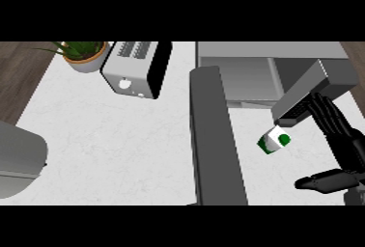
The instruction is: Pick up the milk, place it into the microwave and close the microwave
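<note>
The right hand (341,144) at four o'clock has straight, released fingers, holding nothing. Beside it at three o'clock, the milk (274,140) carton shows a green mark, unreadable, near the open microwave (242,72) at one o'clock.

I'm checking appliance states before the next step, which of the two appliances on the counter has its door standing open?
The grey microwave at the upper right: its long dark door swings out toward the viewer. The silver toaster beside the potted plant shows no open door.
</note>
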Available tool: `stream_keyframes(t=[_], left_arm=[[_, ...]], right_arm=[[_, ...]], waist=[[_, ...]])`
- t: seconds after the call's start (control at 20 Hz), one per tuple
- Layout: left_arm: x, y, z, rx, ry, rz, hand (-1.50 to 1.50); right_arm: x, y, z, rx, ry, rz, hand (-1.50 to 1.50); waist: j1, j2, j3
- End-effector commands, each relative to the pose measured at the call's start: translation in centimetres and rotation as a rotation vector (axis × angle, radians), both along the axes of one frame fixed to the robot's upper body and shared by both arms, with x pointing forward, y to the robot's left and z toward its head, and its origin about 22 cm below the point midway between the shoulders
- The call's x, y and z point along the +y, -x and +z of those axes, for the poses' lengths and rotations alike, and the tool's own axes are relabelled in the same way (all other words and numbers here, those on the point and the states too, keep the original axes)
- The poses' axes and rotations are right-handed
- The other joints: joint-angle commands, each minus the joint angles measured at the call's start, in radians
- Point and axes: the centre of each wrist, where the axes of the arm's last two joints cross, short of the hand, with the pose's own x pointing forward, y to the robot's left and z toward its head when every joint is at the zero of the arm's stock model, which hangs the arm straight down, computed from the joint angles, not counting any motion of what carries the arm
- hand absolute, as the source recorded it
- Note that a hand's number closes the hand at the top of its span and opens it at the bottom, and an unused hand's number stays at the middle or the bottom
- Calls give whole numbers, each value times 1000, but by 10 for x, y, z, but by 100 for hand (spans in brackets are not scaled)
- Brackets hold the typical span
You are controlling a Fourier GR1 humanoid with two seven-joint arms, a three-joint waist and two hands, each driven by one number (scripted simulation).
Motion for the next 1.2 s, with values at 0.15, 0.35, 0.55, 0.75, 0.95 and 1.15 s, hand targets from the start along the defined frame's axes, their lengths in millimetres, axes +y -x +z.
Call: stream_keyframes(t=[0.15,0.35,0.55,0.75,0.95,1.15], left_arm=[[-12,23,19,-73,37,-42,-150],[8,29,8,-68,55,-40,-150],[7,33,13,-77,35,-34,-150],[5,36,7,-73,61,-46,-150],[10,32,11,-57,60,-72,-150],[9,40,4,-64,54,-71,-150]], right_arm=[[-9,-5,-55,66,57,-45,-150],[-38,-5,-81,102,92,-98,-150],[-43,5,-113,107,87,-75,-150],[-33,5,-135,102,174,-70,-150],[-19,-18,-138,101,192,-42,-150],[-37,-9,-145,94,162,-63,-150]], waist=[[3,0,1],[15,2,1],[13,3,2],[21,4,2],[18,6,3],[32,9,4]])
